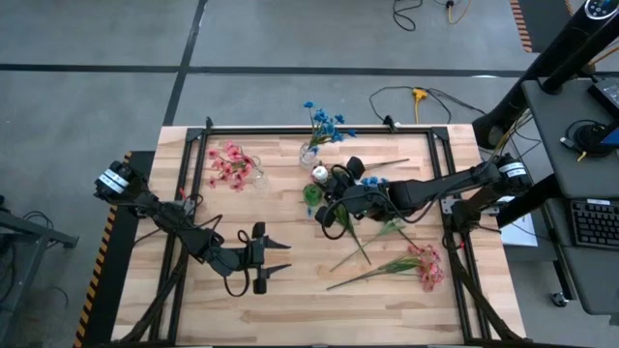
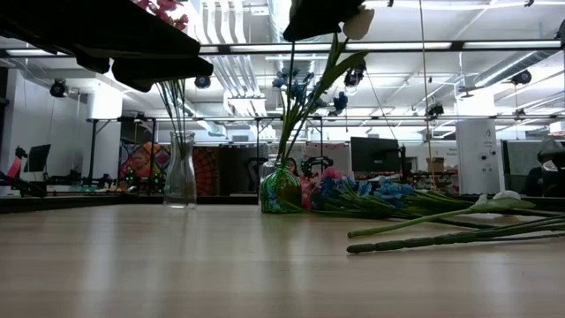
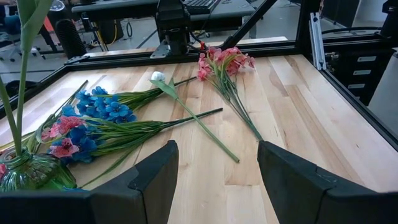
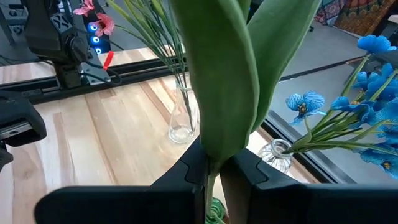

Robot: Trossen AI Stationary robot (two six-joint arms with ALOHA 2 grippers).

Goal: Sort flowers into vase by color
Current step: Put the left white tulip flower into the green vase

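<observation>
My right gripper [image 4: 211,173] is shut on a white flower with broad green leaves [image 4: 217,81], above the green vase [image 2: 281,190]. The flower's stem runs down into that vase. A clear vase [image 1: 257,176] holds pink flowers, and another clear vase [image 1: 309,153] holds blue ones. Loose pink [image 1: 427,267], blue [image 3: 106,109] and white [image 3: 158,76] sprigs lie flat on the table's right half. My left gripper [image 1: 276,256] hovers open near the front edge with nothing between its fingers. My right gripper pinches the flower's thin stem [image 4: 210,163] between its two fingers, just under the broad leaves. The fingers come roughly level from the table's right side and lie across the stem. The flower stands nearly upright, its lower end inside the green vase [image 4: 214,211].
A black frame rail [image 1: 319,129] runs round the table. Bare wood lies between my left gripper and the loose sprigs. Cables and a desk [image 1: 580,155] lie beyond the far and right edges.
</observation>
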